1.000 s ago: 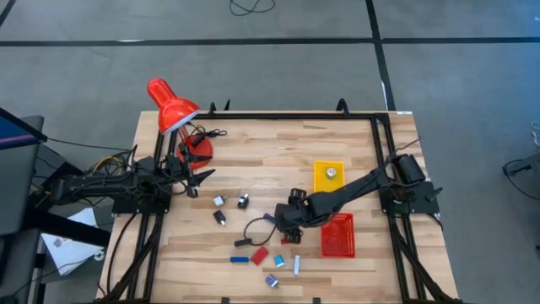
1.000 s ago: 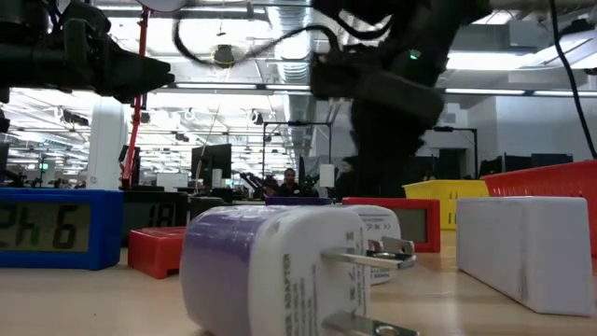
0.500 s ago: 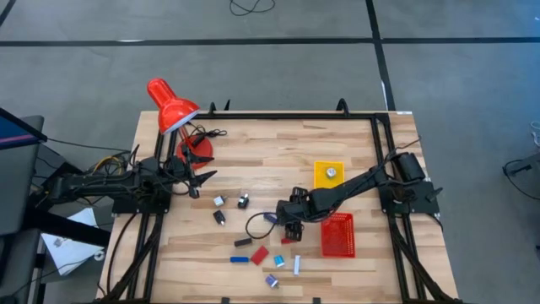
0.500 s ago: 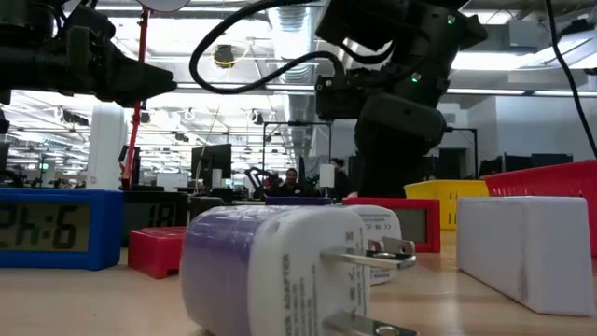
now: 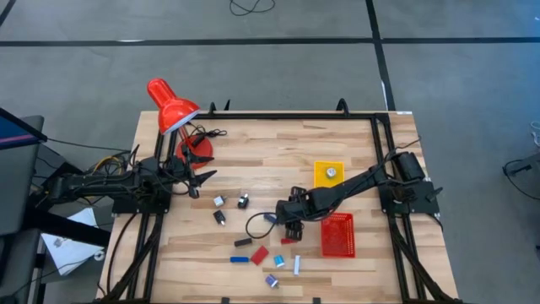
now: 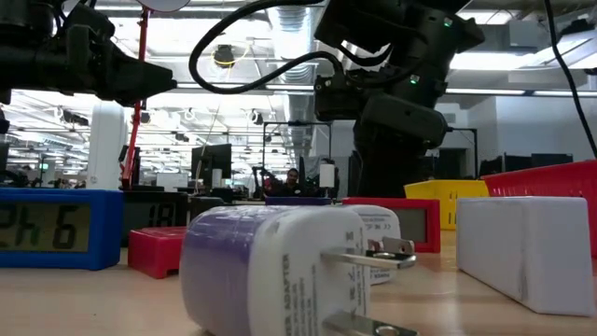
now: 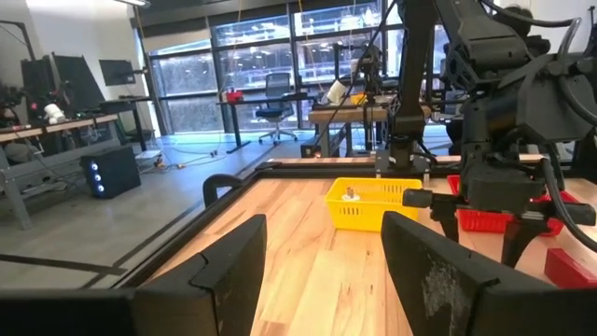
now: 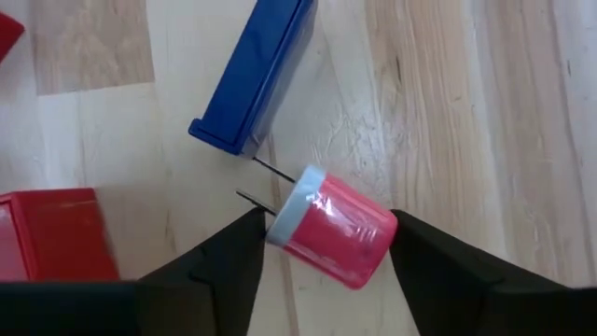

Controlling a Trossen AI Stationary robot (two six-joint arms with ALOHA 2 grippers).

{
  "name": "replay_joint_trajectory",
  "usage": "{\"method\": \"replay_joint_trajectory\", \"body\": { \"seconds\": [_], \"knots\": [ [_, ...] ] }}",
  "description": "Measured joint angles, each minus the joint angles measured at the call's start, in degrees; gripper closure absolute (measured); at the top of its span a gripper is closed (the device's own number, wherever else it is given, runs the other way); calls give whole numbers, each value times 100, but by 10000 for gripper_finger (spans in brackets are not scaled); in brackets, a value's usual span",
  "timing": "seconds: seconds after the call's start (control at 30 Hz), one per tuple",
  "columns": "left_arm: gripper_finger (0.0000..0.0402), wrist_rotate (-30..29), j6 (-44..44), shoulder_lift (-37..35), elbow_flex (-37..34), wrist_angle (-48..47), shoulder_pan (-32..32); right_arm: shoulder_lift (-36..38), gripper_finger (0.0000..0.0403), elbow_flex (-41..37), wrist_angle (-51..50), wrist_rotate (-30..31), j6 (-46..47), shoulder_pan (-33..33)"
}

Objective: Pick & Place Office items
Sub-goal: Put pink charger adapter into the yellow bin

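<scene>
Left end effector [image 5: 196,183] waits beside the red lamp [image 5: 171,108], fingers apart and empty, clear of the work. Right end effector [image 8: 322,245] hangs low over mid-tabletop [image 5: 278,156], fingers apart and straddling a red plug [image 8: 333,227] lying beside a blue bar [image 8: 258,77], evidently lined up for a pinch across its body; no contact visible.

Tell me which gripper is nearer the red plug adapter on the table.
Right. The right gripper is directly over the red plug adapter, its fingers on either side of it. The left gripper hangs at the table's far left side, near the lamp.
</scene>
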State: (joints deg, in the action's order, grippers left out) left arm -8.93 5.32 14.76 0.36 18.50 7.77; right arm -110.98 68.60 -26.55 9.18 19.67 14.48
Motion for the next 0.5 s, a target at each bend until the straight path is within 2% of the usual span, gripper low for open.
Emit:
{"method": "replay_joint_trajectory", "body": {
  "seconds": [0.27, 0.5],
  "knots": [
    [193, 0, 0, -2, -2, -1, 0, 0, 248, 0, -28, -11, -37, 0],
    [193, 2, -56, -2, 0, 62, 0, 154, 243, -9, -187, -11, -172, 11]
  ]
}}
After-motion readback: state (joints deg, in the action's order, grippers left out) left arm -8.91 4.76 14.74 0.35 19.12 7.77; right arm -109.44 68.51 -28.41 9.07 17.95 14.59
